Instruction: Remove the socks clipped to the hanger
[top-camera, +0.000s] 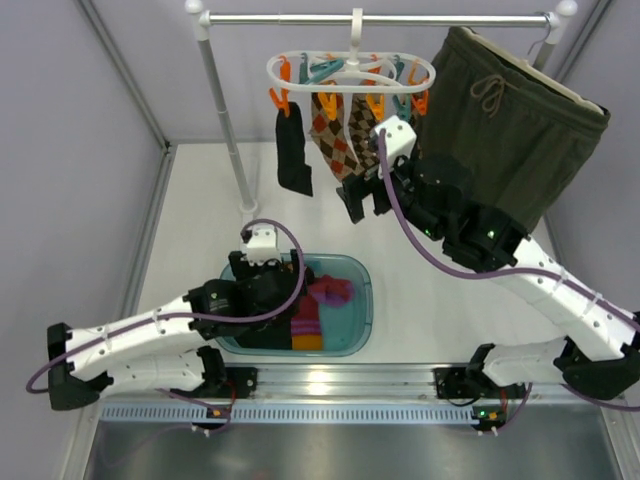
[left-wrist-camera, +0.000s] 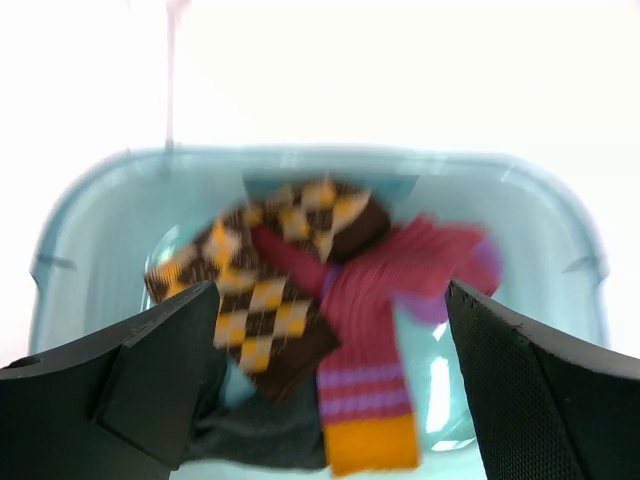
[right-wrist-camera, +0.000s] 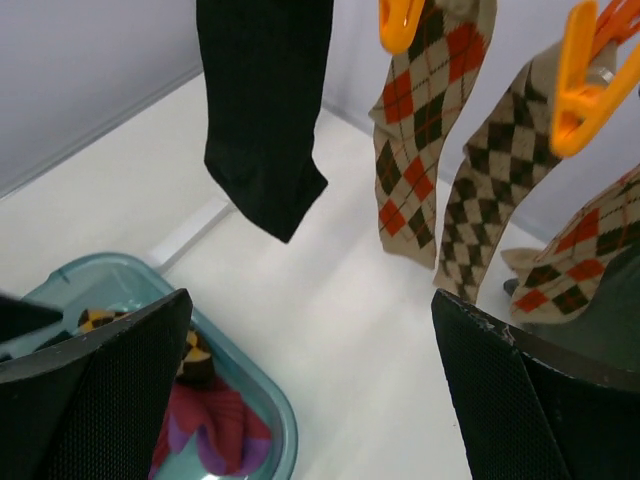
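Note:
The white ring hanger (top-camera: 350, 71) hangs from the rail with orange and teal pegs. A plain black sock (top-camera: 293, 152) and argyle socks (top-camera: 338, 140) hang clipped to it; they also show in the right wrist view, black sock (right-wrist-camera: 262, 110), argyle socks (right-wrist-camera: 425, 130). My right gripper (top-camera: 365, 205) is open and empty, just below the argyle socks. My left gripper (left-wrist-camera: 330, 390) is open and empty over the teal basin (top-camera: 355, 285), which holds brown argyle socks (left-wrist-camera: 265, 290), a purple and orange sock (left-wrist-camera: 375, 370) and a dark sock.
Large olive-green shorts (top-camera: 510, 130) hang at the right of the rail, close behind my right arm. The rail's left post (top-camera: 225, 120) stands left of the black sock. Grey walls enclose the white table on both sides.

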